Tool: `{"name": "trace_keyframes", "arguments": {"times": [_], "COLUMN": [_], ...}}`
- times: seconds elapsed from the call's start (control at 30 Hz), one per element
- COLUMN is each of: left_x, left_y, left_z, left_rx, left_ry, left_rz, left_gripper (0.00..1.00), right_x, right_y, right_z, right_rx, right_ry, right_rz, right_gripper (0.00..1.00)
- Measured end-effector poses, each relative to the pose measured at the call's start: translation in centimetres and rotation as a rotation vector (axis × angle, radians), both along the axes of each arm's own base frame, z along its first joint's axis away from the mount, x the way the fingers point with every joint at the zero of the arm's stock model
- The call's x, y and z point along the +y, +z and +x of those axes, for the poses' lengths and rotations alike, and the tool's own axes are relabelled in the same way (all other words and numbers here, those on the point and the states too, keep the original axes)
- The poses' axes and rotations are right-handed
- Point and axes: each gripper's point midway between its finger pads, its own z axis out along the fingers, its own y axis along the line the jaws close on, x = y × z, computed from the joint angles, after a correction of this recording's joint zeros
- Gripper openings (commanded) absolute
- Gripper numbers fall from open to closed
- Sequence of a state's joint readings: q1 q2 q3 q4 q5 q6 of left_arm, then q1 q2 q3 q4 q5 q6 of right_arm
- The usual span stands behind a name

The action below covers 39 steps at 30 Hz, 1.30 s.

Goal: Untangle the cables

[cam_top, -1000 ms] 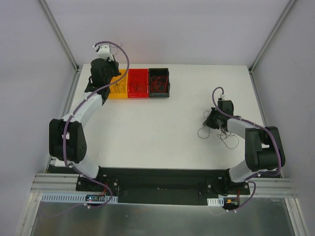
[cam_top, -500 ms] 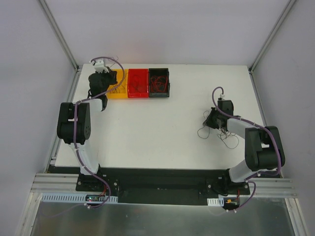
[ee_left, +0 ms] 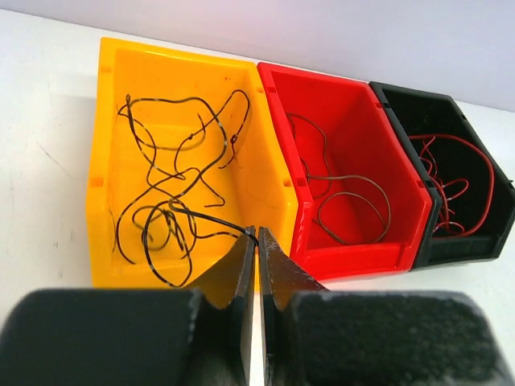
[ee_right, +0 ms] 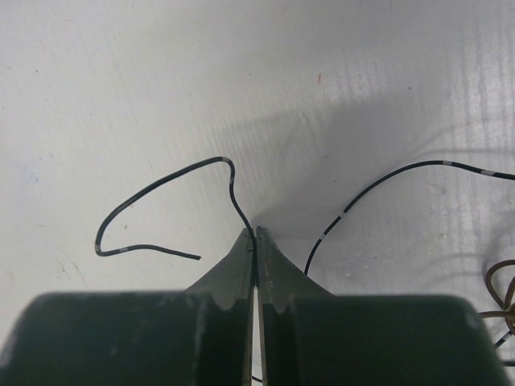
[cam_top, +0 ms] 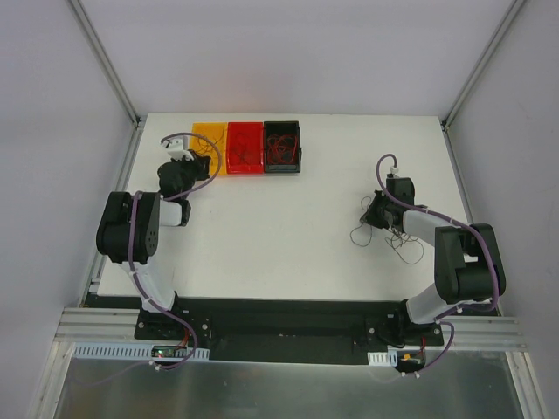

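The cables are hair-thin wires. A loose tangle of them [cam_top: 389,237] lies on the white table under my right gripper [cam_top: 377,214]. In the right wrist view that gripper [ee_right: 256,232] is shut on a black cable [ee_right: 161,189] that curls away to the left. A second black cable [ee_right: 378,185] and a brown one [ee_right: 499,281] lie to its right. My left gripper [ee_left: 257,234] is shut just in front of the yellow bin [ee_left: 100,161]. The end of a black cable [ee_left: 201,215] runs from that bin's pile into its tips.
Three bins stand in a row at the back left: yellow bin [cam_top: 210,140], red bin [cam_top: 244,147] with a brown cable [ee_left: 354,205], and black bin [cam_top: 282,146] with dark red cables [ee_left: 451,185]. Grey walls and frame posts enclose the table [cam_top: 288,236].
My left arm has folded back and its gripper has drawn away from above the yellow bin toward the near side. The right arm and the cables beneath it have not moved.
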<state>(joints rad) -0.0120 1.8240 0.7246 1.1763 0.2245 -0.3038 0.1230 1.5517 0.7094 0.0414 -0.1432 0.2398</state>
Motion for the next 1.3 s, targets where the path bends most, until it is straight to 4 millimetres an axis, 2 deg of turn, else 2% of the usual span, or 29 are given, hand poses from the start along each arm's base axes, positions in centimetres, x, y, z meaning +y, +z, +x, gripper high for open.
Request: {"name": "trace_keyframes", "arguments": {"times": [0.13, 0.23, 0.3, 0.47, 0.53, 0.7, 0.87, 0.97, 1.07, 1.2, 1.3], "left_x": [0.7, 0.9, 0.9, 0.8, 0.8, 0.7, 0.6, 0.6, 0.5, 0.4, 0.4], "left_y": [0.3, 0.3, 0.7, 3.4, 3.6, 1.8, -1.7, -3.3, -4.1, -4.3, -4.6], "left_z": [-0.7, -0.2, 0.7, 4.0, 5.2, 7.4, 7.0, 7.5, 8.2, 8.3, 8.0], "left_rx": [-0.008, 0.017, 0.046, 0.053, 0.079, 0.207, 0.336, 0.398, 0.433, 0.456, 0.476], "left_ry": [0.016, 0.024, 0.025, 0.026, 0.028, 0.032, 0.041, 0.048, 0.056, 0.064, 0.069], "left_rz": [-0.011, -0.022, -0.028, -0.053, -0.064, -0.081, -0.100, -0.113, -0.135, -0.157, -0.163], "left_gripper": [0.00, 0.00, 0.00, 0.00, 0.00, 0.00, 0.00, 0.00, 0.00, 0.00, 0.09], "right_x": [0.0, 0.0, 0.0, 0.0, 0.0, 0.1, 0.1, 0.1, 0.1, 0.1, 0.2], "right_y": [0.0, 0.0, 0.0, 0.0, 0.0, 0.0, 0.0, 0.0, 0.0, 0.0, 0.0], "right_z": [0.0, 0.0, 0.0, 0.0, 0.1, 0.1, 0.1, 0.2, 0.2, 0.2, 0.2], "right_rx": [-0.001, -0.001, -0.001, -0.001, -0.001, -0.001, -0.001, -0.001, -0.001, -0.001, -0.001], "right_ry": [0.003, 0.005, 0.005, 0.006, 0.008, 0.010, 0.010, 0.010, 0.010, 0.011, 0.014], "right_rz": [-0.001, -0.002, -0.002, -0.002, -0.002, -0.002, -0.002, -0.002, -0.002, -0.002, -0.002], "right_gripper": [0.01, 0.01, 0.01, 0.01, 0.01, 0.01, 0.01, 0.01, 0.01, 0.01, 0.01]}}
